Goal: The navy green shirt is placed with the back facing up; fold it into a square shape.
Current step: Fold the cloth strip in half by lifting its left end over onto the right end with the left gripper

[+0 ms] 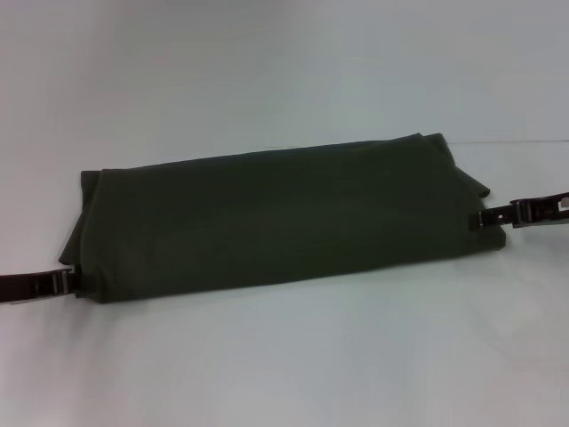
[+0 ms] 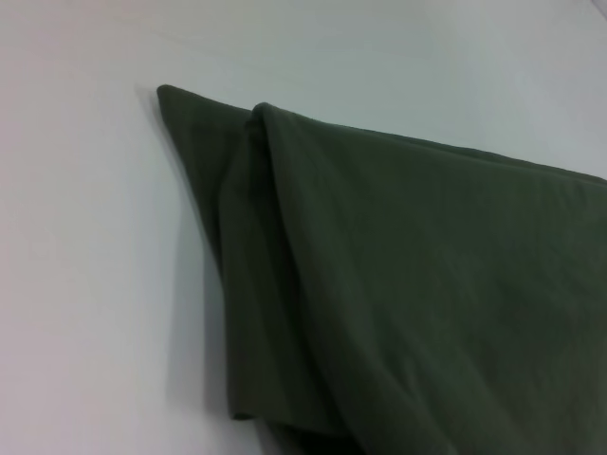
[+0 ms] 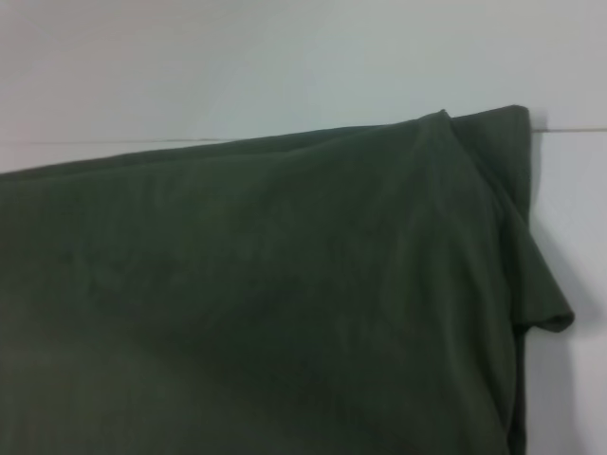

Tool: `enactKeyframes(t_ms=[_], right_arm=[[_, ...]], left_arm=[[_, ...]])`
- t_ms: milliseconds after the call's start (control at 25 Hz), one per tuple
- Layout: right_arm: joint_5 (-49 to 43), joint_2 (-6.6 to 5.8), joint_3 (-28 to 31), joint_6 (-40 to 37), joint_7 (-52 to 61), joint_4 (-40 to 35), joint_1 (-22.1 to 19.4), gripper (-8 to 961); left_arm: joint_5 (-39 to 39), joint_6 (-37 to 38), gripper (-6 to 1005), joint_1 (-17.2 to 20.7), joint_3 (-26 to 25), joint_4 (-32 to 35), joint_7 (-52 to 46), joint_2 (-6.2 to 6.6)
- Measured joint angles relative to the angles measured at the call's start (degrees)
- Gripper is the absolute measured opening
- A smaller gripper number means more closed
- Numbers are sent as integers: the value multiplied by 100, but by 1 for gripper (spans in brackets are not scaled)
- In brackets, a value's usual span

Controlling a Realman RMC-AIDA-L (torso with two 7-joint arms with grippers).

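Observation:
The navy green shirt (image 1: 276, 218) lies on the white table, folded into a long band that runs from left to right, plain side up. My left gripper (image 1: 71, 281) comes in low from the left and pinches the band's near left corner. My right gripper (image 1: 481, 218) comes in from the right and pinches the band's right end. Both look shut on the cloth. The left wrist view shows the shirt's (image 2: 427, 284) layered left end. The right wrist view shows the shirt's (image 3: 266, 284) right end with a sleeve sticking out. No fingers show in either wrist view.
The white table (image 1: 284, 80) stretches all round the shirt. A thin seam line (image 1: 524, 140) runs across the table behind the shirt's right end. Nothing else stands on it.

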Motion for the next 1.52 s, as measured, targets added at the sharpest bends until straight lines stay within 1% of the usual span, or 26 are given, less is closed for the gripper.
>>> enactKeyframes(t_ms=[160,400,520,680,760,920,1240,1440,1520], right_arm=[[-166,137,-6,350,-9,96,79,917],[-178,253,-91,751,-61,285,124,913],[-181,330,-94,829,-106,302,122,911],[-183,387,-104,919,-151,316,115,909],[-186,407,-140,1022,-152,386,111,908],[-188,409,-143,1102,-152,443,101,905],[-179,417,-145,1102,-196,455,73,724],[-161,418,-117,1083,-173,411,44,728],[-151,418,-107,1083,-170,388,25,705]], left_arm=[[0,-6,26,-1,-6,0,12,0],[-1,-26,26,-3,-6,-1,5,0],[-1,-30,26,-7,-3,-1,3,0],[-1,-37,26,-15,2,-1,3,0],[-1,-42,26,-17,3,-1,8,0],[-2,-35,26,-18,3,-4,19,0],[-10,-26,25,-18,3,-10,37,0],[-10,-33,25,-18,3,-10,38,0],[-12,-34,25,-16,3,-9,38,0]])
